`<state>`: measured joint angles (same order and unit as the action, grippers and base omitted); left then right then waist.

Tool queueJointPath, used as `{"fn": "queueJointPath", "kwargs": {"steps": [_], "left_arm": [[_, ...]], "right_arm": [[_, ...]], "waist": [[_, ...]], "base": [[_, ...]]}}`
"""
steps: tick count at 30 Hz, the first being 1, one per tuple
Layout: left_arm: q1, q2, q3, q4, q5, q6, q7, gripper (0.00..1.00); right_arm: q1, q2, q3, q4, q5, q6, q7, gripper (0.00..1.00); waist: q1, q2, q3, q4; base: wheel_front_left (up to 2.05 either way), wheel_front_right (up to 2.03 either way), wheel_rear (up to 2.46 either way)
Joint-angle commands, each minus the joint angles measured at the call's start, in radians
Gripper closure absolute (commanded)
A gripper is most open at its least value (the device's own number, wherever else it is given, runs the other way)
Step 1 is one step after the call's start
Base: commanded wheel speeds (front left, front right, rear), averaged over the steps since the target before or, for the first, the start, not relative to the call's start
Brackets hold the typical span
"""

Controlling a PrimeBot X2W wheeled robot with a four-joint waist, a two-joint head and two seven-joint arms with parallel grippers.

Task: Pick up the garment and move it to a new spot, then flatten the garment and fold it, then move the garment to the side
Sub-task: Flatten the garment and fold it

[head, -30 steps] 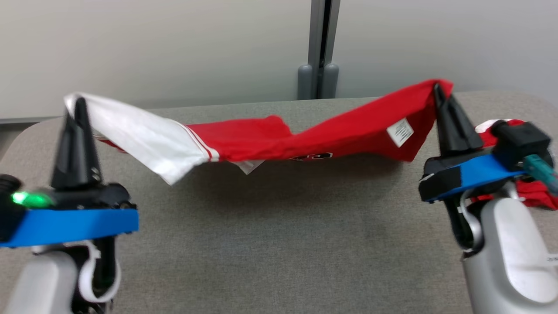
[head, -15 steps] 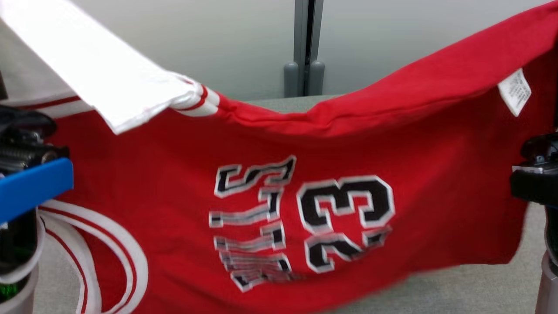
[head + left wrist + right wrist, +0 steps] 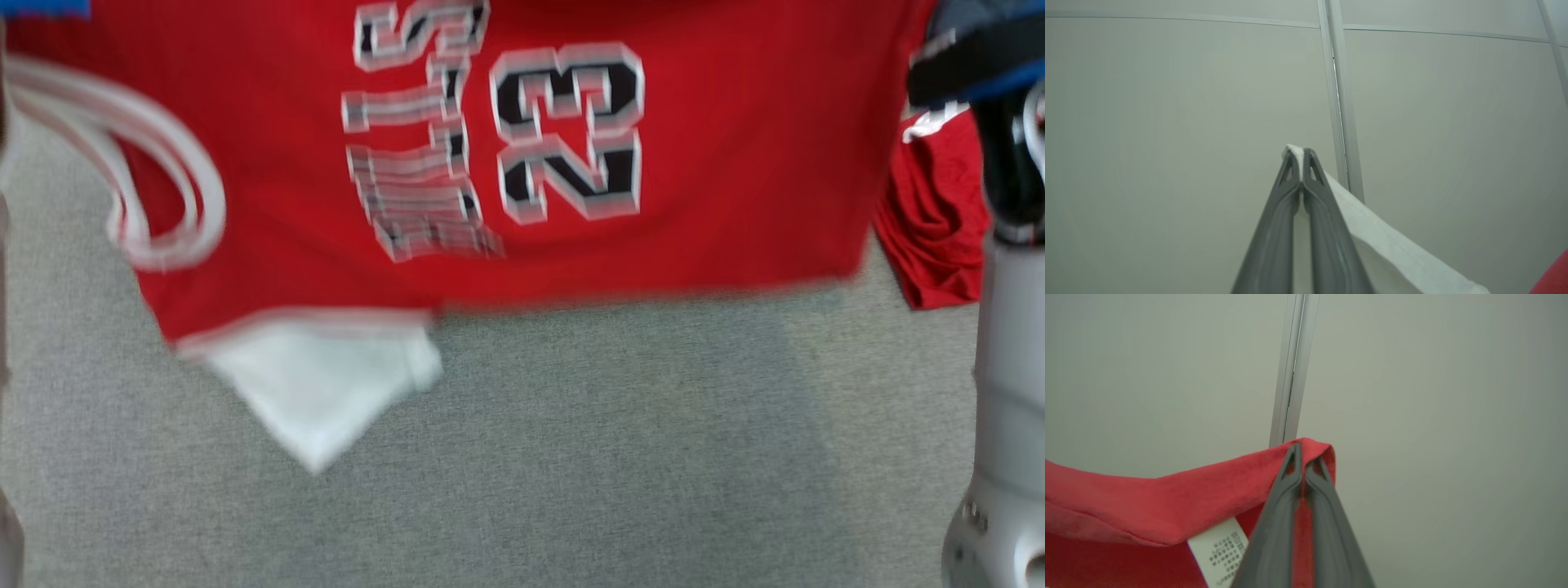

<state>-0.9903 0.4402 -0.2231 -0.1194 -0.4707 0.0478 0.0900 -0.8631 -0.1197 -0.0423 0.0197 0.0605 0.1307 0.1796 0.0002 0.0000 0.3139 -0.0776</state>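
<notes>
The garment [image 3: 735, 163] is a red jersey with a black-and-white "23" and white trim. It hangs spread out above the grey table [image 3: 612, 457], and a white part [image 3: 318, 400] dangles at its lower left. In the left wrist view my left gripper [image 3: 1301, 157] is shut on a white edge of the garment [image 3: 1392, 249]. My right gripper [image 3: 1303, 453] is shut on a red corner of the garment [image 3: 1147, 498], beside a white care label [image 3: 1220, 551]. Both point up toward a pale wall. My right forearm [image 3: 1012, 367] stands at the head view's right edge.
A crumpled red cloth [image 3: 939, 229] lies on the table at the right, close to my right arm. A grey wall post [image 3: 1290, 375] runs up behind the grippers. Bare grey table surface stretches below the hanging garment.
Both grippers have risen with the garment, which went from sagging low over the table to hanging spread out. The head view has also shifted, and the fingertips have left it.
</notes>
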Motion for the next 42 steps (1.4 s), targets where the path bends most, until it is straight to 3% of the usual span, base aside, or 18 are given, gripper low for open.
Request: {"fn": "queueJointPath", "kwargs": {"steps": [1, 9, 14, 21, 28, 32, 42], "left_arm": [[-0.080, -0.007, -0.002, 0.059, 0.022, -0.002, -0.023, 1.00], [-0.298, -0.103, -0.038, 0.380, 0.067, -0.002, -0.159, 1.00], [-0.264, -0.152, -0.064, 0.489, 0.054, -0.021, -0.228, 1.00], [-0.143, -0.200, -0.067, 0.592, 0.004, -0.057, -0.311, 1.00], [0.014, -0.217, -0.014, 0.547, -0.067, -0.090, -0.349, 1.00], [0.123, -0.213, 0.019, 0.485, -0.087, -0.087, -0.353, 1.00], [0.407, -0.212, 0.077, 0.312, -0.115, -0.067, -0.356, 1.00]], "right_arm": [[-0.086, 0.002, 0.002, 0.064, -0.029, 0.000, -0.018, 1.00], [-0.373, 0.010, -0.001, 0.436, -0.235, 0.000, -0.119, 1.00], [-0.424, 0.032, -0.056, 0.605, -0.331, 0.000, -0.190, 1.00], [-0.365, 0.058, -0.138, 0.780, -0.402, 0.000, -0.284, 1.00], [-0.314, 0.066, -0.164, 0.876, -0.369, 0.000, -0.371, 1.00], [-0.277, 0.067, -0.159, 0.891, -0.330, 0.000, -0.398, 1.00], [-0.081, 0.069, -0.070, 0.797, -0.191, 0.000, -0.432, 1.00]], "waist": [[-0.0002, 0.0000, 0.042, 0.028], [-0.0002, 0.0000, 0.135, 0.087], [-0.0002, 0.0000, 0.211, 0.133], [-0.0002, 0.0000, 0.274, 0.157], [-0.0002, 0.0000, 0.276, 0.149], [-0.0002, 0.0000, 0.259, 0.144], [-0.0002, 0.0000, 0.148, 0.130]], "base": [[0.00, 0.00, 0.00], [0.00, 0.00, 0.00], [0.00, 0.00, 0.00], [0.00, 0.00, 0.00], [0.00, 0.00, 0.00], [0.00, 0.00, 0.00], [0.00, 0.00, 0.00]]}}
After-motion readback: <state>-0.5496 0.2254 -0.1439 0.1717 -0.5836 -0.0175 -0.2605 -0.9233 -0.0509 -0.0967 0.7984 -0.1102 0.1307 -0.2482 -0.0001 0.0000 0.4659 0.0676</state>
